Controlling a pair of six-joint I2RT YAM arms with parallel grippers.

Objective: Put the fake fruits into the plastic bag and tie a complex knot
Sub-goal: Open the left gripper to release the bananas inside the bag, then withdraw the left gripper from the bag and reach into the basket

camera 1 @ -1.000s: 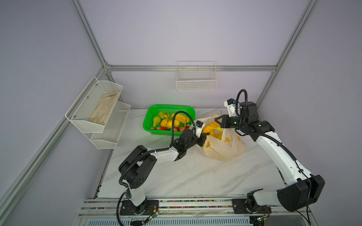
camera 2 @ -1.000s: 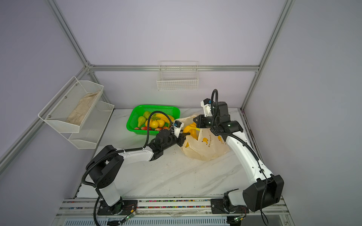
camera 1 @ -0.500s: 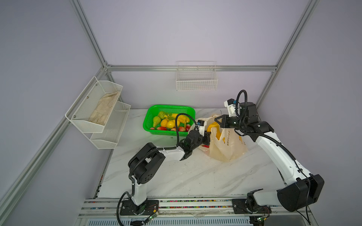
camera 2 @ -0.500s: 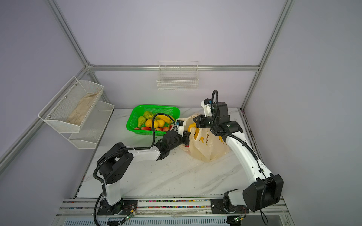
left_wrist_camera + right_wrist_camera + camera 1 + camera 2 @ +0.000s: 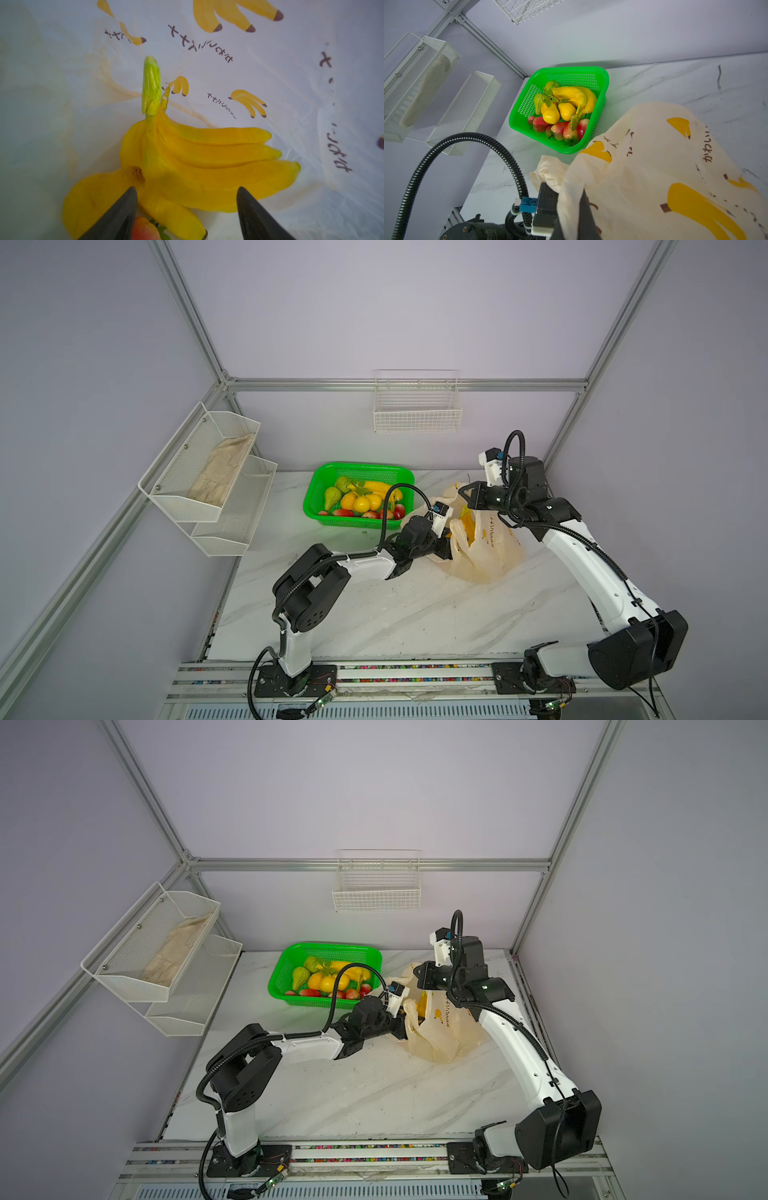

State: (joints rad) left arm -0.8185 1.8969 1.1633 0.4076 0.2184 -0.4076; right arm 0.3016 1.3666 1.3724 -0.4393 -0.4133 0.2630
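Left gripper (image 5: 185, 189) sat inside the plastic bag (image 5: 490, 547), jaws spread, gripping nothing; banana bunch (image 5: 207, 158) lay just ahead of its tips, long axis across the gap. Right gripper (image 5: 467, 495) was clenched on the bag rim, holding the mouth up. The left wrist view best showed the bag's inside; both top views showed other fake fruits (image 5: 361, 502) in green basket (image 5: 361, 466), nearer the left arm.

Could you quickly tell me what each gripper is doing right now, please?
Left gripper: open, empty, at the banana bunch inside the plastic bag.
Right gripper: shut on the plastic bag's rim.
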